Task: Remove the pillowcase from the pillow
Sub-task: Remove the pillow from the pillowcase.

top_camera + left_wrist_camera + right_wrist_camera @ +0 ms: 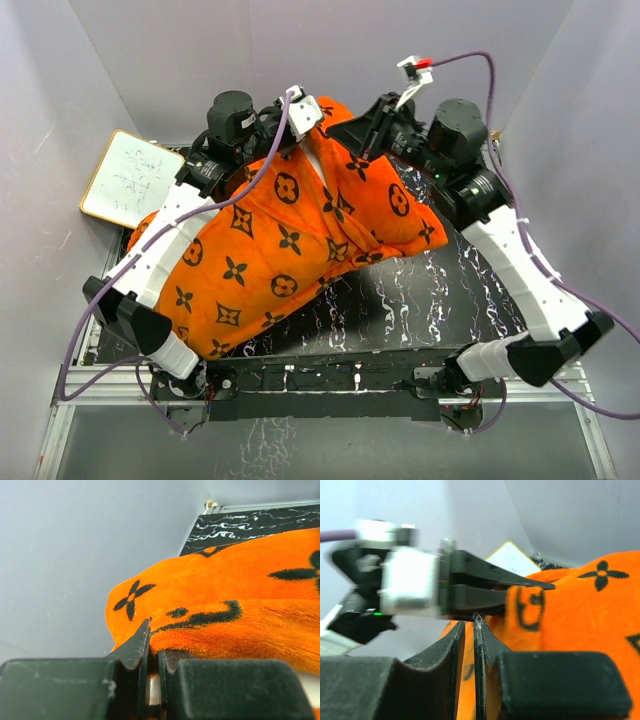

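Orange plush pillowcase (270, 250), brown flower-and-circle monogram motifs; whiteboard (132, 178) scribbles illegible

Arms extended forward; left pincer (154, 640) and right pincer (470, 624) closed.

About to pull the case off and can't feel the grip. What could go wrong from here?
1. Both the left gripper and right gripper look shut with little of the pillowcase visibly pinched; a pull may slip off.
2. They sit close together at the far end and could collide.
3. The whiteboard sits beside the left arm and might get knocked.
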Motion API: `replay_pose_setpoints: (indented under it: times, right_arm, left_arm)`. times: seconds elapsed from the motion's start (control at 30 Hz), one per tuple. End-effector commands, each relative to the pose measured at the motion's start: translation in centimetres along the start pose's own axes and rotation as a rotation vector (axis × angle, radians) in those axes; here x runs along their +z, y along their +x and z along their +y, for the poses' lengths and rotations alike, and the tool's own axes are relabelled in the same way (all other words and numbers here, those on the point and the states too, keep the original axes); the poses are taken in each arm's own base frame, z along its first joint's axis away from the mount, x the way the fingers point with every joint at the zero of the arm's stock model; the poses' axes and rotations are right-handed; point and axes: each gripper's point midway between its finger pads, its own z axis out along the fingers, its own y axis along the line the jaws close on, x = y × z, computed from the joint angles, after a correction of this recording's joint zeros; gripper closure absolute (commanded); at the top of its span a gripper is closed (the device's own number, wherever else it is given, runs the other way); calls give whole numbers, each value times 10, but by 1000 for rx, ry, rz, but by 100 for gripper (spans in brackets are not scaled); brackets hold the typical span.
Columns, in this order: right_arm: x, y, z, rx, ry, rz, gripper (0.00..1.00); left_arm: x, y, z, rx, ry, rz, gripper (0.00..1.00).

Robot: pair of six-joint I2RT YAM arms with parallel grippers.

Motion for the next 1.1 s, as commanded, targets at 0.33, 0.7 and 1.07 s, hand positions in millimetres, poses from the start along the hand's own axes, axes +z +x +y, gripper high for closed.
replay_pose_setpoints:
  times: [0.33,0.7,1.07]
  right_arm:
    - [-57,22,-5,-21,90,-114,42]
    - [-15,50,-53,-238,193,5,30]
    - [-15,-16,-121,-411,592,-239,38]
  left_arm:
    - [-38,-112,124,177,-538,-238,100]
    - [-47,-262,105,401,-651,-494,100]
    - [-113,-359,52,482,-737,-782,100]
